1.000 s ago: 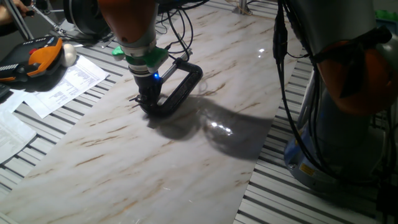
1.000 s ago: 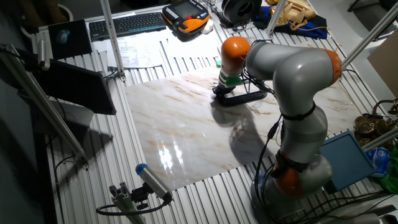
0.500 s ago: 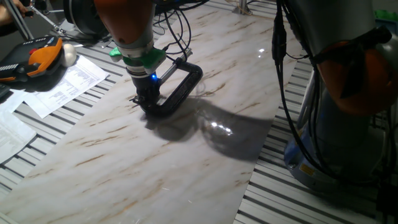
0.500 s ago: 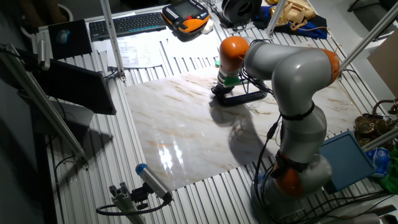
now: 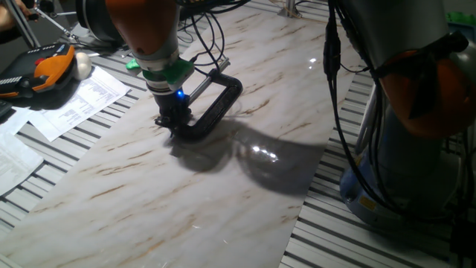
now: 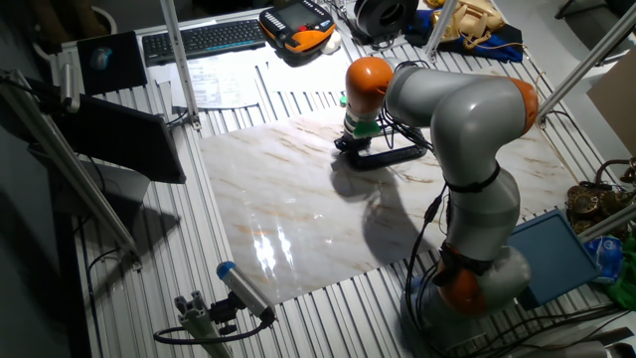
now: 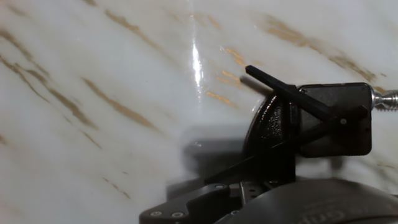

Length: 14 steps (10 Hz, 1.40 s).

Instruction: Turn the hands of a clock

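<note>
The hand (image 5: 172, 128) was down at the near end of the black C-shaped clamp (image 5: 212, 104); whether its fingers were spread I couldn't tell. The small dark square clock (image 7: 336, 119), with thin straight hands, sat in the clamp on the glossy marbled counter (image 5: 149, 193).

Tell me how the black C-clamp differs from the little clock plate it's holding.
The C-clamp is a large curved frame with a glossy body; the clock plate is a small, flat, matte square. The C-clamp lies on the marble board, while the clock plate sits in its jaw, with the metal screw at its edge. The clock plate carries a thin hand reaching past its edge; the C-clamp has none. Both are black.
</note>
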Motion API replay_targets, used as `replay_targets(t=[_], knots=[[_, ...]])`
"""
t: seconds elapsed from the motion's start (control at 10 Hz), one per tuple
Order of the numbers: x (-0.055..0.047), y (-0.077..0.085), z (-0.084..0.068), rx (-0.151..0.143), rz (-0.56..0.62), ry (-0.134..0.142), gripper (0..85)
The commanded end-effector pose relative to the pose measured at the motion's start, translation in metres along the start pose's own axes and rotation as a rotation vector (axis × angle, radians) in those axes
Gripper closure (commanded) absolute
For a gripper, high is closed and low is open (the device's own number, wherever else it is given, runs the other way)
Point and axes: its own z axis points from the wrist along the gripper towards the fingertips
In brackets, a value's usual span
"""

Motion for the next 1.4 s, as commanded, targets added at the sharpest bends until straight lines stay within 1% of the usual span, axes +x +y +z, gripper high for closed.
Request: replay_targets(t=[0.0,0.3,0.7,0.9,1.3], knots=[[0.0,0.001,0.0,0.0,0.001,0.0,85.0],[-0.004,0.004,-0.003,0.006,0.001,0.003,85.0],[-0.007,0.005,-0.001,0.006,0.001,0.003,85.0],[-0.009,0.006,-0.001,0.011,0.0,0.001,85.0],[-0.012,0.005,0.0,0.006,-0.003,0.001,85.0]])
